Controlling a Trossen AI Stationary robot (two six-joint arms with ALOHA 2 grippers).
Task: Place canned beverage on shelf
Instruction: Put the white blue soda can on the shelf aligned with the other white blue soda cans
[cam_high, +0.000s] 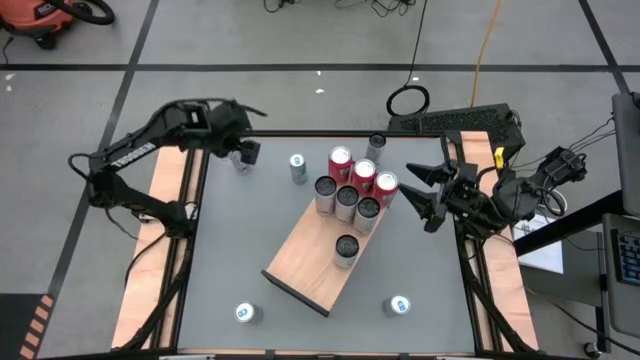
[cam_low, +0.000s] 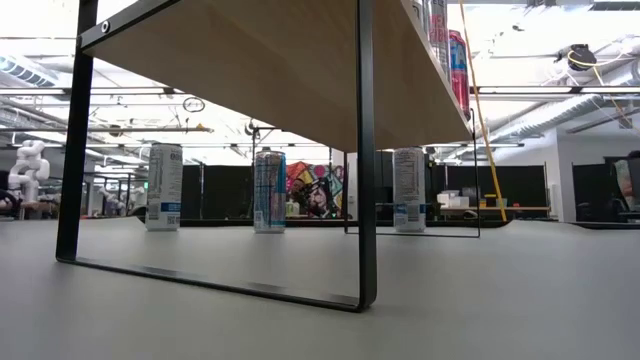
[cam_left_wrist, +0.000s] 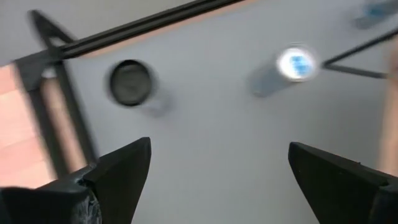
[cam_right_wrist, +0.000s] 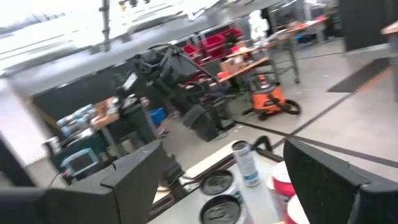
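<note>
1. The shelf (cam_high: 318, 262) is standing near the middle of the grey table (cam_high: 240, 260), lying diagonally in the high view, with one short end toward the near edge and the other toward the far right.
2. Seven cans are standing upright on the shelf: three red cans (cam_high: 362, 173) and three dark-topped cans (cam_high: 346, 200) are clustering at its far end, and one dark-topped can (cam_high: 346, 247) is standing alone near its middle.
3. Five cans are standing on the tabletop off the shelf: a blue-topped can (cam_high: 297, 164) and a dark can (cam_high: 239, 158) toward the far left, a dark can (cam_high: 377, 145) at the far edge, and two blue-topped cans (cam_high: 245, 313) (cam_high: 399, 305) near the front edge.
4. The left gripper (cam_high: 240, 152) is hovering over the far-left part of the table, nearer than the dark can there and to its right; its fingers (cam_left_wrist: 121, 171) are standing spread apart and are holding nothing.
5. The right gripper (cam_high: 420, 190) is hanging just beside the can cluster at the far end of the shelf, on its right side; its fingers (cam_right_wrist: 134, 177) are spread wide with nothing between them.
6. In the low view, the black shelf frame (cam_low: 365, 160) is resting on the table, with three cans (cam_low: 269, 192) standing beyond it.
</note>
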